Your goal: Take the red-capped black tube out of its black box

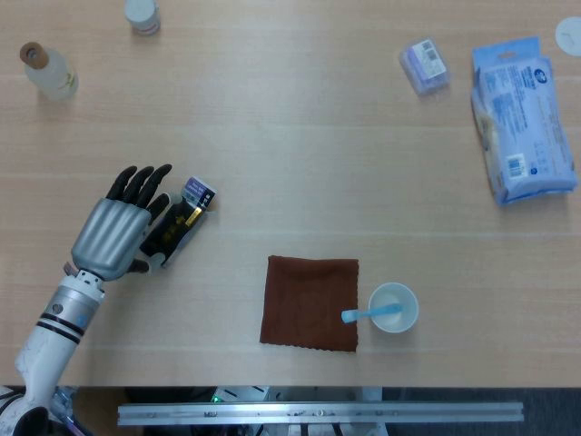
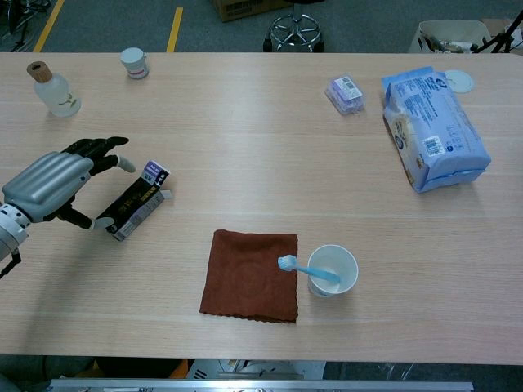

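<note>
The left hand (image 1: 113, 234) is hovering with its fingers (image 1: 136, 184) spread and grasping nothing, its thumb tip reaching the near end of the black box (image 1: 178, 224), which is lying flat on the table (image 1: 300, 154) just to the hand's right with its flap open at the far end. The red-capped black tube cannot be made out. A brown cloth (image 1: 310, 302) is lying further right of the hand.

A lab or workshop room is showing here: a long wooden table (image 2: 245, 106) is standing on grey floor with yellow tape lines (image 2: 175, 23), a swivel chair base (image 2: 294, 31) and cardboard boxes (image 2: 445, 34) sitting beyond its far edge.
</note>
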Controlling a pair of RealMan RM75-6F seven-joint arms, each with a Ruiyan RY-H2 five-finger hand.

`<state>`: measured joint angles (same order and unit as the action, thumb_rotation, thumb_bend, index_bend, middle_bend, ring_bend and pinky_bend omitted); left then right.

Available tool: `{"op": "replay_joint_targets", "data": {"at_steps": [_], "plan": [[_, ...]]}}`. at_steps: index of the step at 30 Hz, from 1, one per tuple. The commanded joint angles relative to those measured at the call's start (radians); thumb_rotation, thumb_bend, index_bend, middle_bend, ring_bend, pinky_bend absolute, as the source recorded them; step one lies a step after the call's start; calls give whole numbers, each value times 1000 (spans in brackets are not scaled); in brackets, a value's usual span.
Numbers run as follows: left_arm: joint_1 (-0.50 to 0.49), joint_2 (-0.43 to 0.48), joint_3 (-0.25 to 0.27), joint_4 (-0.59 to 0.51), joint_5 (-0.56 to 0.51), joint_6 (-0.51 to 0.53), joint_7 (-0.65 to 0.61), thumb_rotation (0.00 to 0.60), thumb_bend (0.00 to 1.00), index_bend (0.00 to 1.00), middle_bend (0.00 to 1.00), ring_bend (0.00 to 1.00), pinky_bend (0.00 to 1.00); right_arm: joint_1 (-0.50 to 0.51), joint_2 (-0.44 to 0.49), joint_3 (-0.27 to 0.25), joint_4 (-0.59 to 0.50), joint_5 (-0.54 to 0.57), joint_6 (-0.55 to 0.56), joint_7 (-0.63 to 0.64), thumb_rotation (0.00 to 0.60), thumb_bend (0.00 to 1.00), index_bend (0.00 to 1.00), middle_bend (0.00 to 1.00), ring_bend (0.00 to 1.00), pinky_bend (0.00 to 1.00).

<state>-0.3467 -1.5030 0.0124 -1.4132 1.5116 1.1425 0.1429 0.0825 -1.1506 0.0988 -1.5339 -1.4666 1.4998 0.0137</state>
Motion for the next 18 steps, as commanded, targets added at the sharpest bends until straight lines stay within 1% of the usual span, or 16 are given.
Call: {"op": "replay_joint_targets", "data": {"at_steps": [1, 9, 18], "plan": [[-2, -8, 5, 9, -6, -7, -8, 600, 163, 241, 0, 0, 43, -1, 0, -1, 1, 1, -1, 0, 600, 251, 134, 130, 78, 308], [-8, -26, 14, 30, -11, -18, -24, 600, 163, 241, 0, 0, 43, -4, 0, 0, 1, 0, 4, 4, 600, 251, 134, 129, 78, 308], [-10, -59, 20, 72, 10, 2, -70, 600, 163, 240, 0, 0, 43, -7, -1, -1, 6, 5, 0, 7, 600, 252, 134, 129, 78, 308]]}}
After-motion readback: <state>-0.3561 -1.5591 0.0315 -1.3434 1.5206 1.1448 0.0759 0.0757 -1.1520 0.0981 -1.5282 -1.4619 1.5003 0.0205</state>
